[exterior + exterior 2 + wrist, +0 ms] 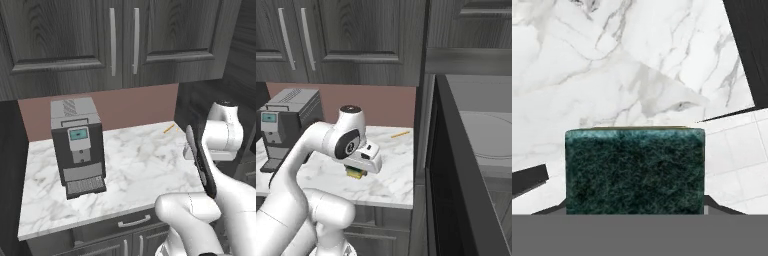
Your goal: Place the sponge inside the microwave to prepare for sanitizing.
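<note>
Fingers clamp the sponge (634,170) between them; the gripper (356,172) should swing toward the microwave (476,145) cavity.

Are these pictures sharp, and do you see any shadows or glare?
Left base view: the boxy grey-black coffee machine is soft-edged, without glare. Right base view: a faint shadow under the green-and-yellow sponge. Hand view: the sponge's green top looms large, speckled and grainy.

- Sponge (634,170): dark green top over yellow base, level, well above the marble worktop (391,180).
- Microwave (476,150): door (456,165) swung open, light interior with round turntable.
</note>
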Motion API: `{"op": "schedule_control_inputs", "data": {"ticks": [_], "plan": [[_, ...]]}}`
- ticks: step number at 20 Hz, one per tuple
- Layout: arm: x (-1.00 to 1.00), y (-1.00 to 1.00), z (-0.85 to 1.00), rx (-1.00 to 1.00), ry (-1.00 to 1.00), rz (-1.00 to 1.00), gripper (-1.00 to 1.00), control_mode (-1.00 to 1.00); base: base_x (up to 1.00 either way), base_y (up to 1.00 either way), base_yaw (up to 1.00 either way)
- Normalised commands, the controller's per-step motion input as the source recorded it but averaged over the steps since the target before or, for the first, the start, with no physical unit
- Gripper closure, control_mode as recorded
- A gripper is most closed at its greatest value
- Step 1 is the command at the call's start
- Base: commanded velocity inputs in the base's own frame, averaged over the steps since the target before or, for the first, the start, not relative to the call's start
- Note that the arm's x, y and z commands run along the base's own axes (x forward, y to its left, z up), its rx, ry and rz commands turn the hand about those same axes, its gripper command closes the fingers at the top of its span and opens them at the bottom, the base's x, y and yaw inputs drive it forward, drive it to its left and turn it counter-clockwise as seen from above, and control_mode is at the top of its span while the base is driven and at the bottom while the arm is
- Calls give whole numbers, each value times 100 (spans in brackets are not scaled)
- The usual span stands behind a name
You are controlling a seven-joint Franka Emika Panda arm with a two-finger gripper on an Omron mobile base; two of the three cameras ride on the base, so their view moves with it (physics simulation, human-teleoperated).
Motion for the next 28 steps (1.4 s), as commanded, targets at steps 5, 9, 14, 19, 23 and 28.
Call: {"op": "schedule_control_inputs", "data": {"ticks": [5, 9, 14, 19, 23, 28], "plan": [[-34, 8, 42, -3, -26, -6, 100, -100, 0, 0, 0], [-20, 2, 48, -6, -1, -5, 100, -100, 0, 0, 0], [-5, 14, 36, -4, 7, -4, 100, -100, 0, 0, 0], [-2, 20, 0, 0, 10, 0, 100, -100, 0, 0, 0], [-7, 1, -3, 4, 0, 0, 100, -100, 0, 0, 0], [0, 0, 0, 0, -1, 0, 100, -100, 0, 0, 0]]}}
